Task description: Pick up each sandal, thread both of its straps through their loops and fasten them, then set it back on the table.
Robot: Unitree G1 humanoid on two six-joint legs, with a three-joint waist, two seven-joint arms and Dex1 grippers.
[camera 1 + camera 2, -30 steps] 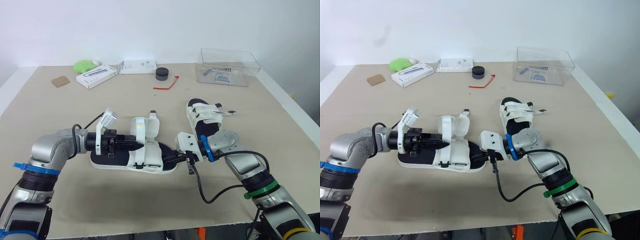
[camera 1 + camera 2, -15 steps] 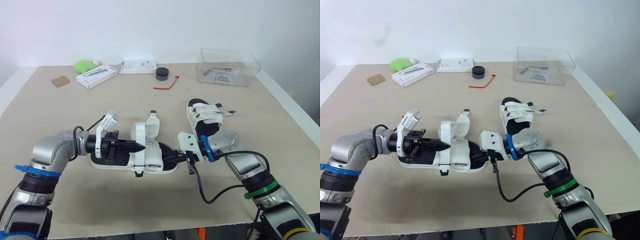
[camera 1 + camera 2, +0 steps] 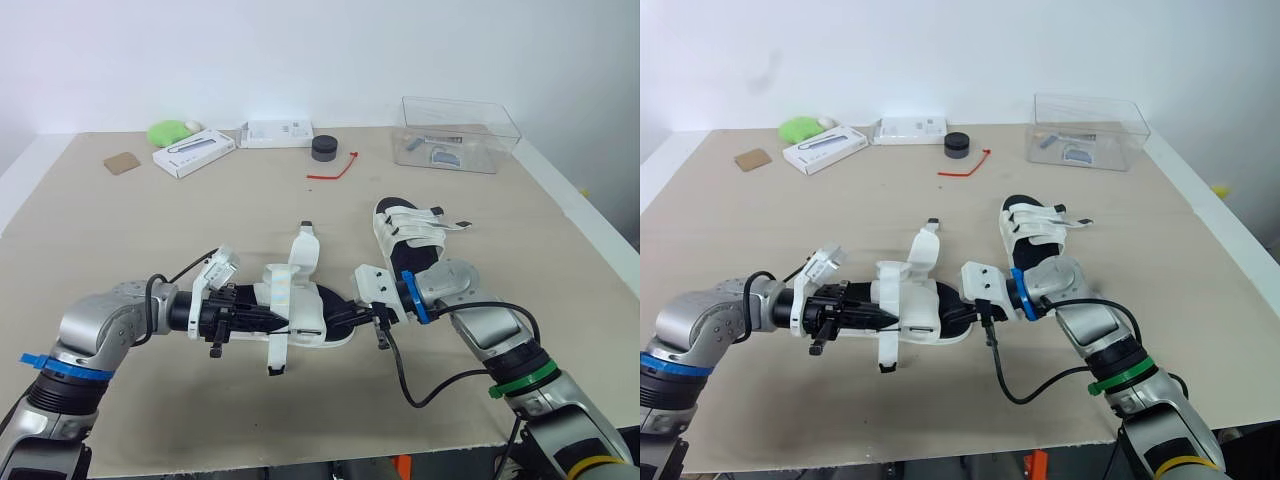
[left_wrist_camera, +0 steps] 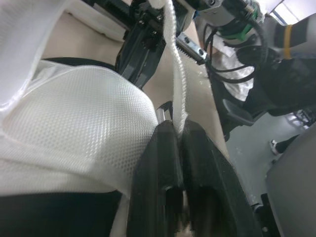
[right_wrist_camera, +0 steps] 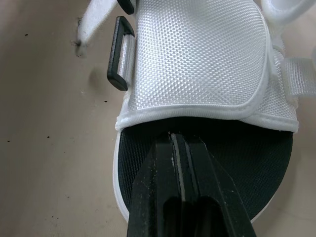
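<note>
The beige tabletop (image 3: 200, 215) carries, toward its far edge, a green lump (image 3: 168, 131), a brown card square (image 3: 121, 163), a long white box (image 3: 194, 152), a flat white box (image 3: 275, 133), a black puck (image 3: 323, 148), a red tie (image 3: 334, 168) and a clear plastic box (image 3: 457, 133). Nearer lie a strapped sandal (image 3: 408, 238) and an unfastened sandal (image 3: 300, 312).

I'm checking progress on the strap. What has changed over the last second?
The left tool, shut on a white fabric strap, has moved toward the robot, pulling that strap from upright down across the white-and-black sandal so its end hangs over the near edge. The right tool stays shut at the sandal's end; the other white strap stays raised; the second white sandal has not moved.
</note>
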